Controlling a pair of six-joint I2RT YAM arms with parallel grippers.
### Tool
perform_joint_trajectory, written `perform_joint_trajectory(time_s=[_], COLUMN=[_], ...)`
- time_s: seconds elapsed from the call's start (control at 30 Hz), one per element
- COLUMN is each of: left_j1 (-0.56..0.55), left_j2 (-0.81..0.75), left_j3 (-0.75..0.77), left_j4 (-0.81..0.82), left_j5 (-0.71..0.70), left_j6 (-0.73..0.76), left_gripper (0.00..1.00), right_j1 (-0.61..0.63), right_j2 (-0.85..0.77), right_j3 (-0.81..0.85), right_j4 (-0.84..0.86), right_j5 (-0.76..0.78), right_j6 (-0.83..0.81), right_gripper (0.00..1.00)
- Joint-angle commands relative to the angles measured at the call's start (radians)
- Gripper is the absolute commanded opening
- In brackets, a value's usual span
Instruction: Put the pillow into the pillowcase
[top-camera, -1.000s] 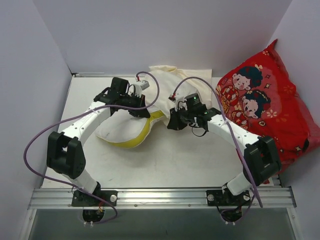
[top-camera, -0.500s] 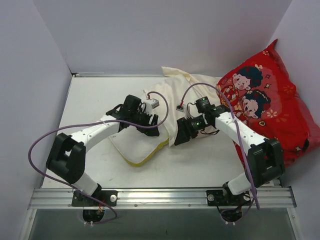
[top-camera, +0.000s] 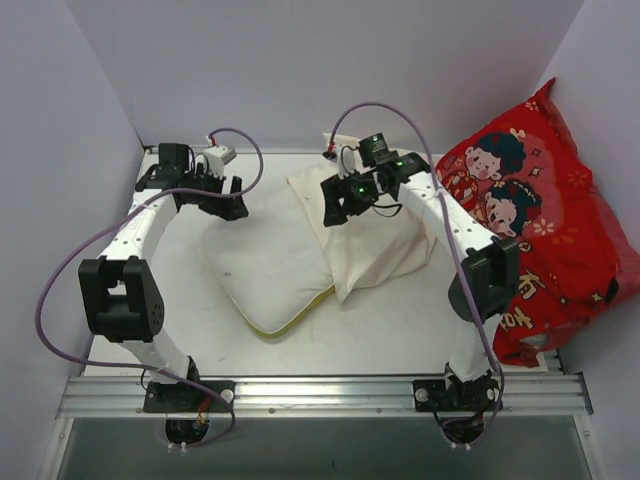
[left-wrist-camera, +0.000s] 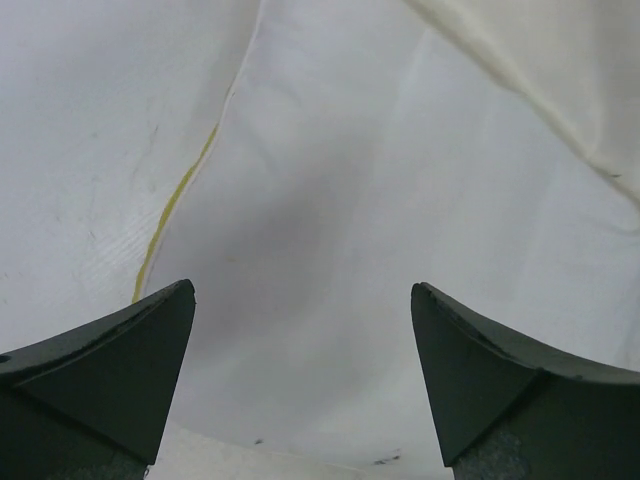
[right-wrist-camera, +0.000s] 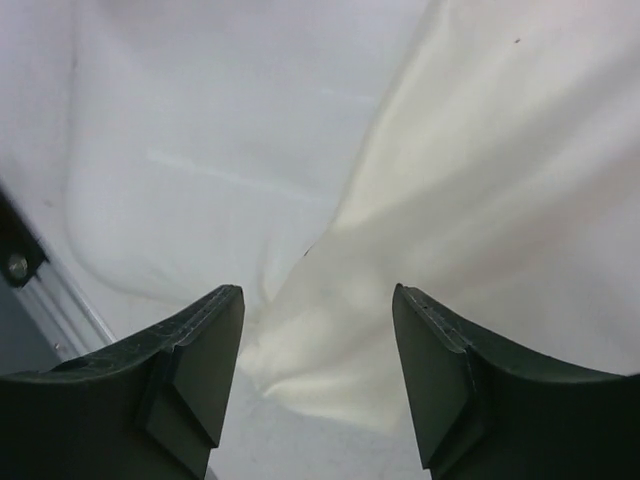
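The white pillow (top-camera: 268, 268), with a yellow seam (top-camera: 300, 315) along its near edge, lies flat mid-table. Its right side is partly covered by the cream pillowcase (top-camera: 385, 245), which lies wrinkled beside it. My left gripper (top-camera: 232, 206) hovers open over the pillow's far left corner. From the left wrist the pillow (left-wrist-camera: 330, 230) and its seam (left-wrist-camera: 172, 210) show below the open gripper (left-wrist-camera: 300, 290), gripping nothing. My right gripper (top-camera: 335, 206) is open above the pillowcase's far left corner. In the right wrist view that cream fabric (right-wrist-camera: 480, 200) lies loose under the gripper (right-wrist-camera: 318, 290).
A red cushion printed with cartoon children (top-camera: 540, 215) leans against the right wall. White walls close in the table's left, back and right. A metal rail (top-camera: 320, 395) carrying both arm bases runs along the near edge.
Both grippers have opened and let go of the fabric. Both arms swung toward the back of the table. The pillow and pillowcase now lie spread out flatter.
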Motion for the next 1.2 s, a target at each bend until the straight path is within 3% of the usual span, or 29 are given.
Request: perform_joint_trajectory(time_s=[0.0, 0.17, 0.37, 0.47, 0.5, 0.6, 0.63, 0.7, 0.83, 0.9, 1.17], left_j1=[0.069, 0.079, 0.071, 0.051, 0.051, -0.024, -0.039, -0.076, -0.144, -0.188, -0.273], left_j2=[0.138, 0.259, 0.405, 0.457, 0.459, 0.392, 0.364, 0.269, 0.117, 0.046, -0.043], left_j3=[0.077, 0.126, 0.186, 0.2, 0.197, 0.159, 0.145, 0.09, -0.025, -0.086, -0.131], left_j4=[-0.15, -0.179, -0.236, -0.282, -0.288, -0.289, -0.288, -0.273, -0.208, -0.167, -0.107], left_j5=[-0.038, -0.029, 0.023, 0.09, 0.093, 0.101, 0.106, 0.124, 0.112, 0.09, 0.044], left_j6=[0.153, 0.235, 0.264, 0.284, 0.302, 0.379, 0.404, 0.481, 0.58, 0.615, 0.635], left_gripper=[0.98, 0.98, 0.97, 0.61, 0.35, 0.05, 0.0, 0.0, 0.0, 0.0, 0.0], right_j1=[0.025, 0.05, 0.071, 0.084, 0.084, 0.073, 0.065, 0.035, -0.016, -0.03, 0.001], right_j2=[0.12, 0.261, 0.283, 0.241, 0.212, 0.124, 0.097, 0.034, 0.023, 0.072, 0.278], right_j3=[0.106, 0.131, -0.087, -0.188, -0.197, -0.177, -0.145, -0.098, 0.046, 0.126, 0.316], right_j4=[-0.007, -0.004, 0.034, 0.071, 0.073, 0.073, 0.073, 0.073, 0.076, 0.074, 0.07], right_j5=[0.162, 0.219, 0.162, 0.105, 0.06, -0.005, -0.031, -0.009, 0.214, 0.321, 0.409], right_j6=[0.062, 0.065, 0.128, 0.165, 0.166, 0.168, 0.169, 0.177, 0.176, 0.148, 0.057], right_gripper=[0.61, 0.61, 0.57, 0.57, 0.57, 0.57, 0.57, 0.58, 0.61, 0.62, 0.66])
